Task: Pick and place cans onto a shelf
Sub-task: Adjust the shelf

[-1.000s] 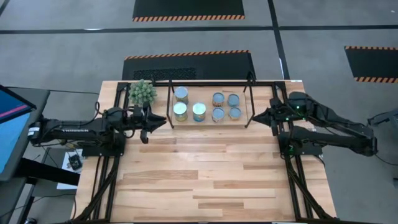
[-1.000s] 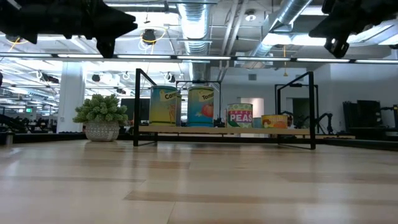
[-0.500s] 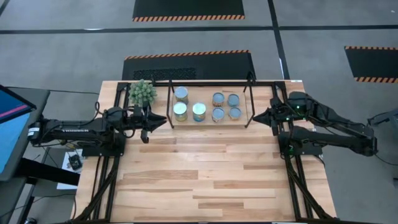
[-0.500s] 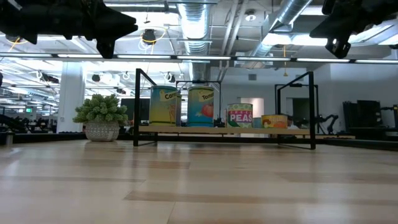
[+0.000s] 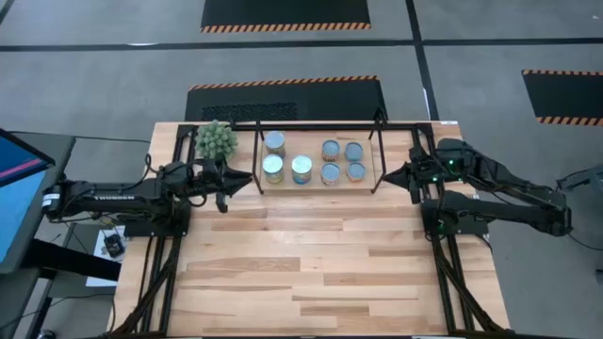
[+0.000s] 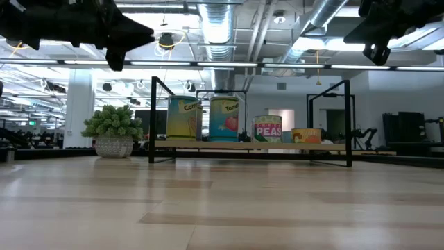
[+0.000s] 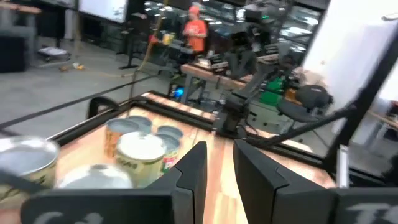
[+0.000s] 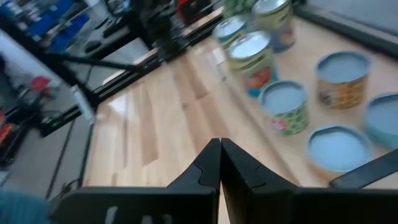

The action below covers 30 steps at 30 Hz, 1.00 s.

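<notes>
Seven cans point(image 5: 311, 160) are up on the shelf point(image 5: 377, 179), which sits at the twelve o'clock end of the table point(image 5: 311, 264). The tall ones, one marked Tomato point(image 6: 224, 119) beside its yellow-labelled neighbour point(image 6: 183, 118), stand toward the nine o'clock side; the PEAS can point(image 6: 268, 129) and the shorter tins sit toward three o'clock. All are upright on the wood board. A potted plant point(image 5: 216, 139) stands just off the shelf's nine o'clock end.

The left gripper point(image 5: 247, 179) hovers above the table at the shelf's nine o'clock corner, pointing toward three o'clock, its fingers point(image 7: 194, 171) a narrow gap apart and holding nothing. The right gripper point(image 5: 388, 175) hangs in the air at the shelf's three o'clock corner, pointing toward nine o'clock, fingers point(image 8: 208, 163) pressed together, empty. Neither touches the cans. Beyond the table, a person in orange point(image 7: 194, 31) stands in the room.
</notes>
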{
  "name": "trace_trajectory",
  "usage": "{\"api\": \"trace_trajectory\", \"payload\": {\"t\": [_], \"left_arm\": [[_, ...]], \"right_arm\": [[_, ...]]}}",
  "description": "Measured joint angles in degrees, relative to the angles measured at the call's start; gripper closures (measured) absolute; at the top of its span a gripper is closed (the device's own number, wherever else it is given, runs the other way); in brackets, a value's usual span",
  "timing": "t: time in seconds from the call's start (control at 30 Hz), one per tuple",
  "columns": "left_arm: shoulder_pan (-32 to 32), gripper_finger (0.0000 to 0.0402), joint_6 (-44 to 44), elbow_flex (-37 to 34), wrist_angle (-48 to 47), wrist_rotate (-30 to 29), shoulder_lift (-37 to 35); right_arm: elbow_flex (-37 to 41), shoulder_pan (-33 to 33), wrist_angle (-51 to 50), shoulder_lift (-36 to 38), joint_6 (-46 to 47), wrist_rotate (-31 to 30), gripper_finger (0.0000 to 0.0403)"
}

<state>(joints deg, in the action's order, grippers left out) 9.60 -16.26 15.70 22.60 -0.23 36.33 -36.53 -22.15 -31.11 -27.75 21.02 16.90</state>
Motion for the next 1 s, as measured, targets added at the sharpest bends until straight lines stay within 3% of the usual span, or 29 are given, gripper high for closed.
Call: {"api": "trace_trajectory", "payload": {"t": [0.13,0.4,0.6,0.73,1.0], "left_arm": [[1.73,0.0333,-2.8,-0.02,-4.04,-5.89,0.9],[6.35,0.0333,-1.95,2.71,-7.85,-6.89,1.66],[10.88,0.0333,-0.18,11.87,-32.39,-7.96,3.03],[12.59,0.0333,0.08,16.91,-42.69,-8.25,6.03],[13.82,0.0333,0.58,20.63,-43.69,-6.69,15.09]], "right_arm": [[0.0,0.0,0.72,0.02,0.11,-4.77,0.0372],[0.0,-0.09,0.69,0.04,0.08,-6.84,0.0372],[0.0,-0.09,-0.83,0.02,-0.1,-6.8,0.0373],[0.0,-0.07,-2.08,0.02,-0.1,-6.88,0.0374],[0.0,-0.09,-1.95,0.02,-0.18,-6.92,0.0373]]}}
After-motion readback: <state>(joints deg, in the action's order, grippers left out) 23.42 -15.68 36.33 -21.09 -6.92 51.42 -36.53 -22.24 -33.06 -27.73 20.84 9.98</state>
